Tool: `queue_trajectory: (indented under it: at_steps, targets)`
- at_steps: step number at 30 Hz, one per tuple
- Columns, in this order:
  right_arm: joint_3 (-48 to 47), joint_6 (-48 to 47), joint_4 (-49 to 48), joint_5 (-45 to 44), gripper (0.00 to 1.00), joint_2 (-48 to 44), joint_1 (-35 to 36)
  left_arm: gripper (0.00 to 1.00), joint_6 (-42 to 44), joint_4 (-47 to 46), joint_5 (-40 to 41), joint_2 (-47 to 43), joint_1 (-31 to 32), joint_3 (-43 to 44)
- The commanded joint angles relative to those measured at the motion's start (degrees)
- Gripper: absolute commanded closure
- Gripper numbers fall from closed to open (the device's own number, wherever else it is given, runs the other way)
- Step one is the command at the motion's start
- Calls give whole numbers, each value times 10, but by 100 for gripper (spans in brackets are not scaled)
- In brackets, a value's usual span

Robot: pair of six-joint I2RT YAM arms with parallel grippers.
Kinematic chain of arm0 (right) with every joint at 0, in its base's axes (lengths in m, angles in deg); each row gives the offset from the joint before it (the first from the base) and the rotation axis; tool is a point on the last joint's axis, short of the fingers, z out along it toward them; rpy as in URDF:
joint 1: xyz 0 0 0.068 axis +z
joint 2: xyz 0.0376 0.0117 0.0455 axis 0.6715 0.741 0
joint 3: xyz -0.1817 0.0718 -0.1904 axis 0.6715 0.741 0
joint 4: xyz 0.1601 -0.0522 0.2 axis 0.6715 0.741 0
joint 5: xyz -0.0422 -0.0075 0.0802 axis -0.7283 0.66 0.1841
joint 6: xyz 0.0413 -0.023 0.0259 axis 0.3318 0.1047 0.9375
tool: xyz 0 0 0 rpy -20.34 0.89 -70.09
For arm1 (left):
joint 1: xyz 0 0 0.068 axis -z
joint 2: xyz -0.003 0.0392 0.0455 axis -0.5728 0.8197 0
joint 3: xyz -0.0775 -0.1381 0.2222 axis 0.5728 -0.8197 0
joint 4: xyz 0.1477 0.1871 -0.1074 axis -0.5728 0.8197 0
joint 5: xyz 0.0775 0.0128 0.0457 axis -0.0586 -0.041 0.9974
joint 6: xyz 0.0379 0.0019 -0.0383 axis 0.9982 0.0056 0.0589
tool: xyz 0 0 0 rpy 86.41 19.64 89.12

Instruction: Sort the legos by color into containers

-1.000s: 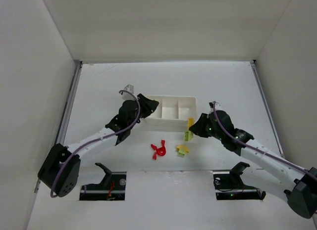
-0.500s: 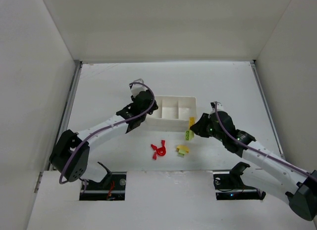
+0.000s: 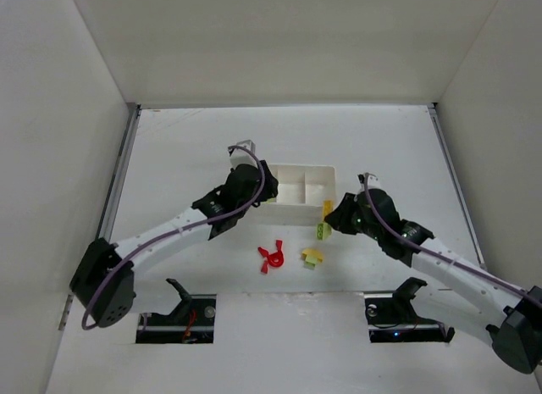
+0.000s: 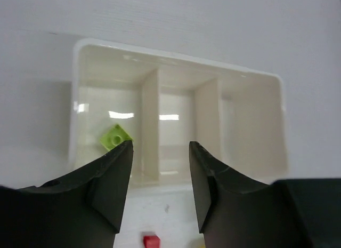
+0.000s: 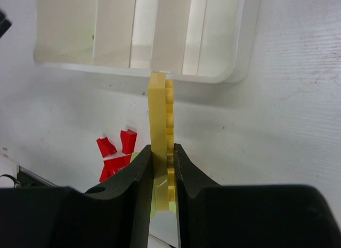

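Table (image 3: 186,148): white, matte, flat, walled in by pale panels on the left, far and right sides.

Lying directly on it:
- One white tray (image 3: 292,213), rectangular, three compartments side by side, near the middle of the table with its long side running left to right.
- Red legos (image 3: 272,257), a small cluster touching one another, in front of the tray.
- Yellow lego (image 3: 312,256), just right of the red cluster, apart from it.
- Light green lego (image 3: 321,231), just in front of the yellow one.
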Motion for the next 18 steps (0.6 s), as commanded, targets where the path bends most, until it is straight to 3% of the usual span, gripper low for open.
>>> queue_trajectory:
  at_steps: [1, 3, 7, 12, 18]
  targets:
    - [-44, -4, -20, -13, 86, 16, 4, 57, 5, -56, -108, -84, 33, -43]
    - [-58, -6, -18, -13, 86, 34, 4, 56, 11, -76, -173, -109, 51, -79]
    - [-72, -5, -23, -10, 86, 57, 7, 47, 18, -88, -219, -118, 90, -112]
    - [-82, 3, -18, -13, 86, 67, 18, 38, 55, -119, -205, -77, 164, -98]
    - [-78, 9, -16, -8, 86, 60, 17, 33, 70, -144, -185, -30, 192, -78]
